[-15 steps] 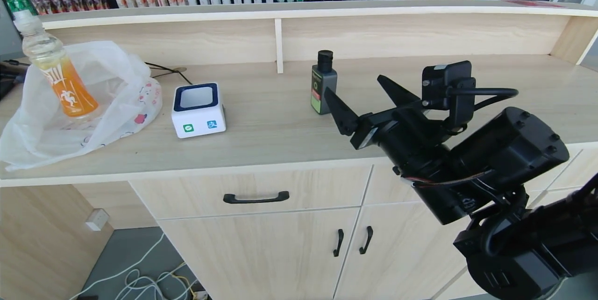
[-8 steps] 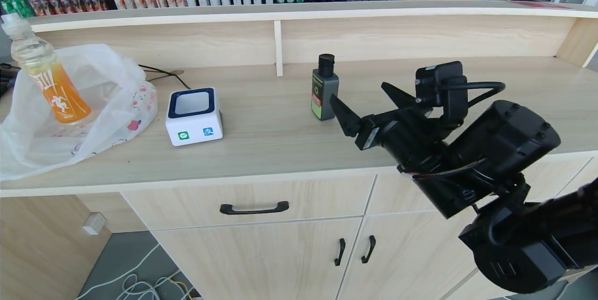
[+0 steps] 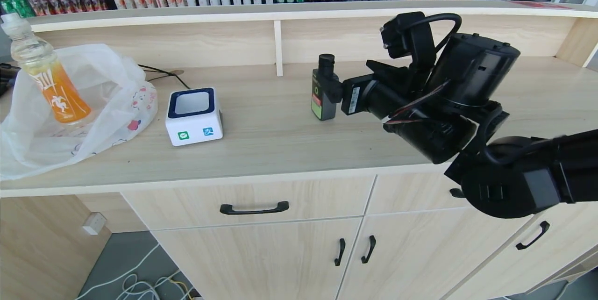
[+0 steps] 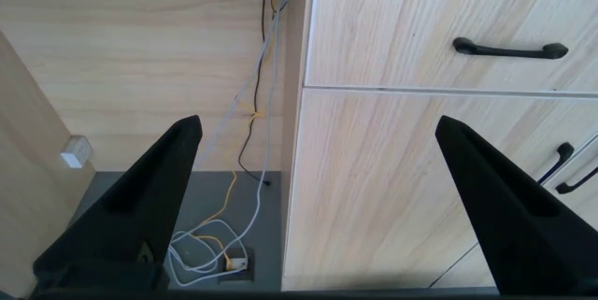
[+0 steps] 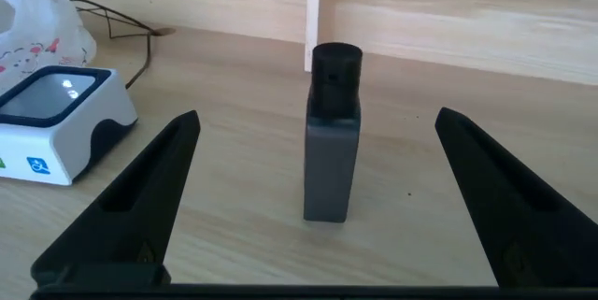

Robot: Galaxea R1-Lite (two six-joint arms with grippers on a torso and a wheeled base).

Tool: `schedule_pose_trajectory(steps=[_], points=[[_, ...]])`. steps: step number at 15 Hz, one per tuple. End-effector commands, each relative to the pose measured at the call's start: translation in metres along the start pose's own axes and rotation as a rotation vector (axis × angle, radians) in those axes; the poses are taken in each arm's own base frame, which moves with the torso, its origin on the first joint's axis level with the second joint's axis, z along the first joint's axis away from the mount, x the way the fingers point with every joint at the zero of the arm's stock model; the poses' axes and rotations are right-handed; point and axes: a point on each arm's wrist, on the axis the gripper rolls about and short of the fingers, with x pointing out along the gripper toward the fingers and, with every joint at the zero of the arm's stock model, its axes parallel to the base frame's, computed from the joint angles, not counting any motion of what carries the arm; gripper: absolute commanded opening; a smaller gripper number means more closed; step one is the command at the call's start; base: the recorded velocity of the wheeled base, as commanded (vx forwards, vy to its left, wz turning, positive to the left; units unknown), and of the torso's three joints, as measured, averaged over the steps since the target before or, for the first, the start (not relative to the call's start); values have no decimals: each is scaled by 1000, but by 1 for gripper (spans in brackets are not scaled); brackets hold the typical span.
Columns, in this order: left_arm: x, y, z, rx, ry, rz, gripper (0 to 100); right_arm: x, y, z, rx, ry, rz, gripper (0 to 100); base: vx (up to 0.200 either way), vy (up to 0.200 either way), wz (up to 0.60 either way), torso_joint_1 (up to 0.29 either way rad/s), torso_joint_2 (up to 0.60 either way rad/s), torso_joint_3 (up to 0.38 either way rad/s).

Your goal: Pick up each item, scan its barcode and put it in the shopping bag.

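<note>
While left gripper (image 4: 318, 121) hangs spread before the cabinet (image 4: 392, 188), right gripper (image 5: 318, 115) sits wide apart, facing upright grey bottle (image 5: 331, 164).

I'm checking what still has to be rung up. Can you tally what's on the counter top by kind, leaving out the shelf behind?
Shopping bag: 1
Scanner: 1
Bottles: 2, the orange drink bottle standing in the bag and the dark grey bottle between the right arm's open jaws
Total: 4
</note>
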Motion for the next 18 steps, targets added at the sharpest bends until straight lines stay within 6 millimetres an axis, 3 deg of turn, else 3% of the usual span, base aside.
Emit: schedule_pose_trajectory(steps=[1,6,18], points=[[0,0,0,0,0,0,100,13,4,-6,0,1,1,100,0,0,0,0,0,0],[0,0,0,0,0,1,100,39,5,-17,43,5,-11,100,0,0,0,0,0,0],[0,0,0,0,0,1,100,66,-2,-45,46,22,-33,100,0,0,0,0,0,0]])
